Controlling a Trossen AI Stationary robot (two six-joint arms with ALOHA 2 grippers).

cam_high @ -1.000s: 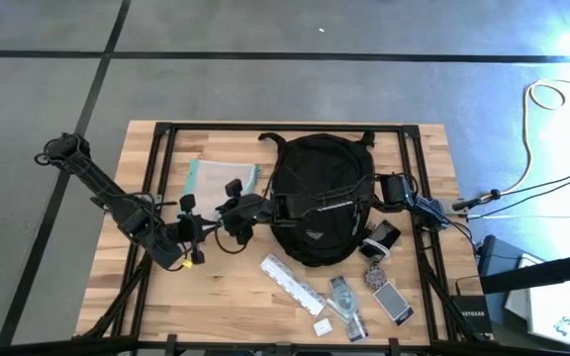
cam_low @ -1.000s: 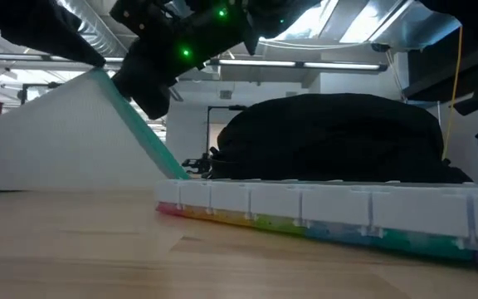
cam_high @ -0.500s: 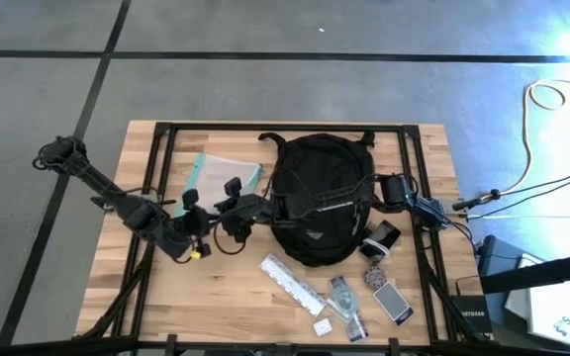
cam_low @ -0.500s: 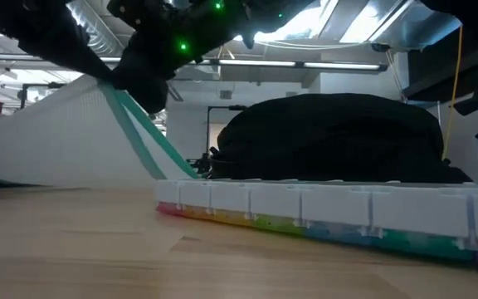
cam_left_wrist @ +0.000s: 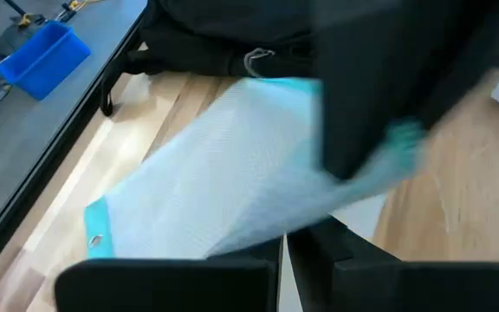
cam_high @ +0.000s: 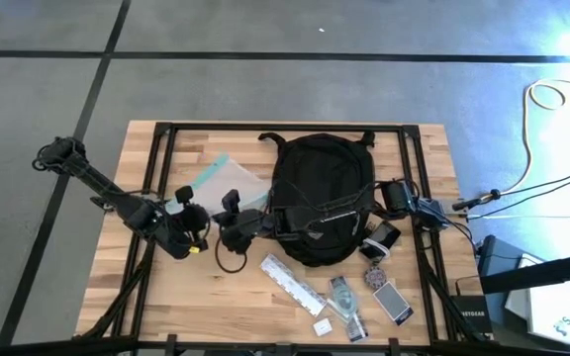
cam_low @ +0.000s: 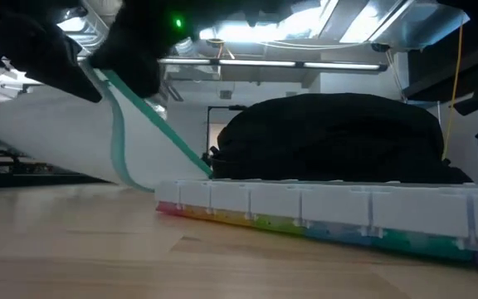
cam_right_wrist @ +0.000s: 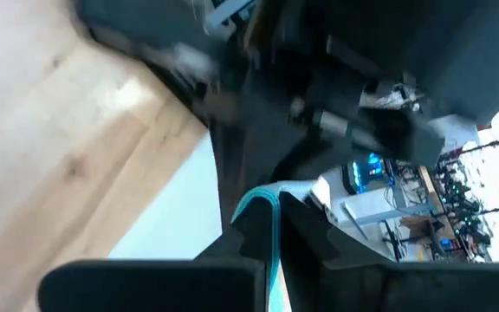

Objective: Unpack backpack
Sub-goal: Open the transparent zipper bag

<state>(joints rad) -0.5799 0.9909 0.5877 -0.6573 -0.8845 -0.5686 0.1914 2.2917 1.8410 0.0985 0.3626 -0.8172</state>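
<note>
The black backpack (cam_high: 320,198) lies flat in the middle of the table and shows as a dark mound in the low view (cam_low: 338,137). Left of it a clear pouch with teal edges (cam_high: 228,180) is held tilted between both grippers. My left gripper (cam_high: 198,211) is shut on its near left end. My right arm reaches across the backpack, and my right gripper (cam_high: 228,225) is shut on the pouch's teal edge. In the low view the pouch (cam_low: 56,141) slants down to the table. My left gripper pinches the pouch's clear edge (cam_left_wrist: 275,232) between its two fingers, coming slanting down from the table's left. The pouch spreads away from the fingers, raised at this end. My right gripper pinches the teal border (cam_right_wrist: 275,208) between its two fingers, near a corner (cam_left_wrist: 403,137), coming from the table's right. Whether the lower corner (cam_low: 131,184) touches the table I cannot tell.
A long pill organizer with coloured lids (cam_high: 292,284) lies near the front, filling the low view's foreground (cam_low: 322,212). A phone (cam_high: 394,302) and small items lie at the front right. The black table frame (cam_high: 156,168) runs along the sides. Bare wood lies at the front left.
The pouch has swung from lying nearly square to slanting, its left part lifted off the table. My left gripper has moved toward the far edge and tipped down. My right gripper has drawn toward the near edge, rolling a little. Both stay shut on the pouch.
</note>
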